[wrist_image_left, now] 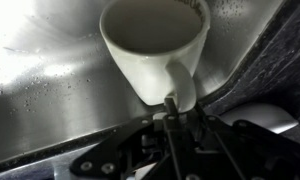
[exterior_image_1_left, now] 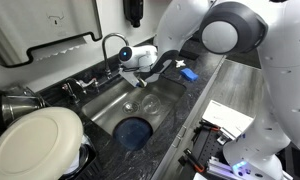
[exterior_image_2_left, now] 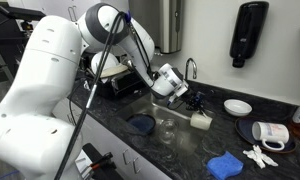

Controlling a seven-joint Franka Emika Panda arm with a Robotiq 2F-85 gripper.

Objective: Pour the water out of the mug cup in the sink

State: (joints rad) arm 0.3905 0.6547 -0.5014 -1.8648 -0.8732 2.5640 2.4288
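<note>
The pale mug cup (wrist_image_left: 150, 45) fills the wrist view, its round rim away from the camera and its handle towards me. My gripper (wrist_image_left: 173, 105) is shut on the mug at the handle. The mug hangs over the steel sink (wrist_image_left: 40, 60) close to the dark counter edge. In both exterior views the gripper (exterior_image_1_left: 140, 62) (exterior_image_2_left: 185, 95) holds the mug (exterior_image_1_left: 133, 79) (exterior_image_2_left: 200, 119) at the faucet end of the sink (exterior_image_1_left: 105, 100) (exterior_image_2_left: 155, 112). Whether water is in the mug cannot be seen.
A dark blue round dish (exterior_image_1_left: 135, 130) (exterior_image_2_left: 142, 123) and a clear glass (exterior_image_1_left: 150, 102) (exterior_image_2_left: 167, 128) sit in the sink. The curved faucet (exterior_image_1_left: 112, 42) is just behind the gripper. A dark blue plate (exterior_image_1_left: 35, 140), a blue sponge (exterior_image_1_left: 188, 73), a white bowl (exterior_image_2_left: 238, 106) and a white cloth (exterior_image_2_left: 226, 165) lie on the counter.
</note>
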